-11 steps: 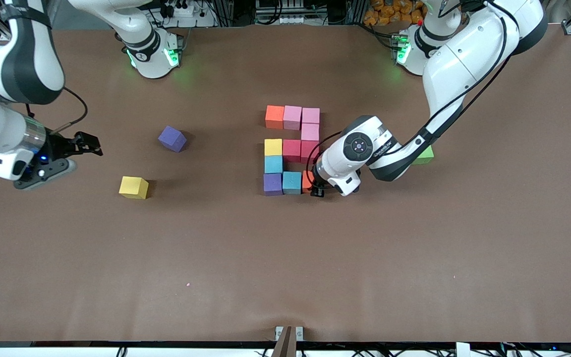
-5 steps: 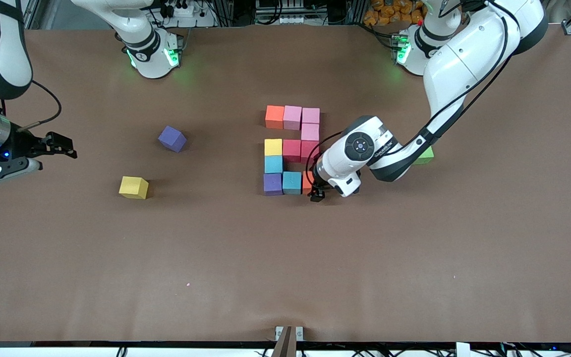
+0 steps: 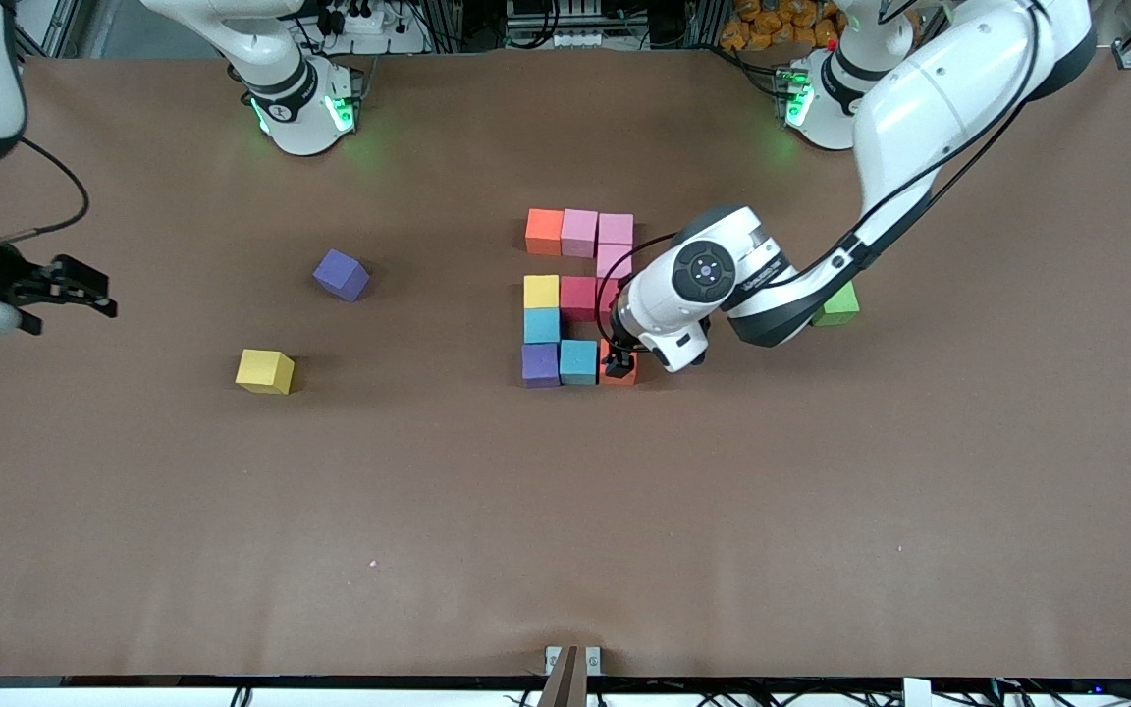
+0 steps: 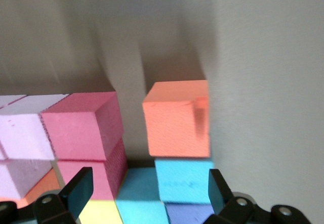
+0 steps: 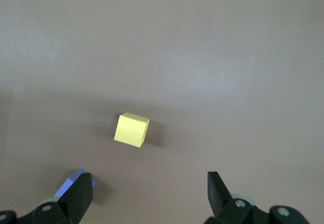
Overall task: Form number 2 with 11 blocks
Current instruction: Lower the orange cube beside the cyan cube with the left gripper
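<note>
The number 2 point(image 3: 577, 295) lies mid-table, built of multicoloured blocks. Its row nearest the front camera runs purple point(image 3: 540, 364), blue point(image 3: 578, 361), orange point(image 3: 630, 376). My left gripper point(image 3: 617, 367) hovers open just above that orange block, holding nothing. In the left wrist view the orange block point(image 4: 176, 118) stands free beside a blue one point(image 4: 183, 181), with my left gripper point(image 4: 148, 191) wide apart above them. My right gripper point(image 3: 65, 288) waits open over the right arm's end of the table. The right wrist view has my right gripper point(image 5: 148, 196) above bare table near a loose yellow block point(image 5: 131, 129).
Toward the right arm's end lie a loose purple cube point(image 3: 341, 274) and a loose yellow cube point(image 3: 265, 371). A green cube point(image 3: 837, 305) sits partly under the left arm's elbow. The brown table point(image 3: 565, 530) stretches wide toward the front camera.
My left gripper opened, let go of the orange block at the figure's corner and rose slightly. The right gripper drew back toward the table's edge at the right arm's end.
</note>
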`<move>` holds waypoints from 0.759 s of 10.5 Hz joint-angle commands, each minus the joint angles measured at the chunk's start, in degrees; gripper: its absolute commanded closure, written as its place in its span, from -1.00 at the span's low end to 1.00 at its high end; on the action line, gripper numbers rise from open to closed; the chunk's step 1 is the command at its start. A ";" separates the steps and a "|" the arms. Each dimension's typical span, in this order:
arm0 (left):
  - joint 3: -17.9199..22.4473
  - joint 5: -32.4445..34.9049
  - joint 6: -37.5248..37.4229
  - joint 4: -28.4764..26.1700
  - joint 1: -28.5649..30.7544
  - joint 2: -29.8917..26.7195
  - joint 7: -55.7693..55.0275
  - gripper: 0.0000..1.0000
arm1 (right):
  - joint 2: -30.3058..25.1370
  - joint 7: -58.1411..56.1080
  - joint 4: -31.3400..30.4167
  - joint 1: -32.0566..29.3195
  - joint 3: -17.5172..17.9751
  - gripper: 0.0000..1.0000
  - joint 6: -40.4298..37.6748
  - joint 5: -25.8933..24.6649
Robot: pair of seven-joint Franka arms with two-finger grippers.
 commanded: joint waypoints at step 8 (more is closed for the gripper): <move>21.56 -26.56 -13.85 2.09 0.76 -30.76 48.52 -1.00 | 3.53 12.14 17.19 0.38 1.07 -1.00 -10.42 -6.29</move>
